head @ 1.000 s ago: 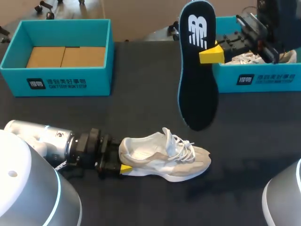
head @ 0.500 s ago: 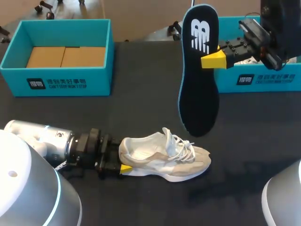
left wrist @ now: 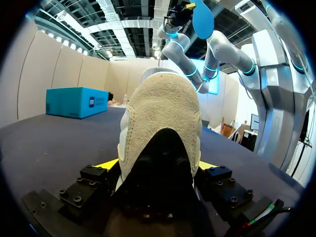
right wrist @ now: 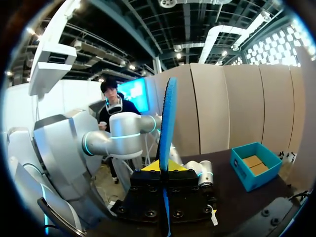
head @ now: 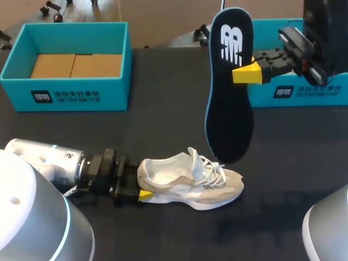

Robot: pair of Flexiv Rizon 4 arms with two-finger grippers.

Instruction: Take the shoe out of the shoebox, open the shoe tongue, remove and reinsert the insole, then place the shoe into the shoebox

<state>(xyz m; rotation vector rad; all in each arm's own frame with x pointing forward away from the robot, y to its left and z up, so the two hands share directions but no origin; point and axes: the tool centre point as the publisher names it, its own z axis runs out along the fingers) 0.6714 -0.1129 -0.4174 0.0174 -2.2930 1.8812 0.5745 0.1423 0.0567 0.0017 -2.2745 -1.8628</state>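
A pale grey and white shoe (head: 190, 182) stands on its sole on the black table, toe to the right. My left gripper (head: 140, 191) is at its heel. In the left wrist view the heel (left wrist: 160, 123) fills the space between the two yellow tips, which press on it from both sides, so my left gripper (left wrist: 157, 165) is shut on it. My right gripper (head: 246, 73) is shut on the dark blue insole (head: 228, 98), holding it upright in the air with its lower end high above the shoe. The right wrist view shows the insole (right wrist: 167, 118) edge-on, rising from my right gripper (right wrist: 164, 170).
A teal shoebox (head: 68, 89) with brown cardboard inside stands at the back left. A second teal shoebox (head: 307, 92) stands at the back right, partly hidden behind my right arm. Bare black table lies between the boxes and the shoe.
My right gripper has moved slightly towards me with the insole. The left arm and the shoe have not moved.
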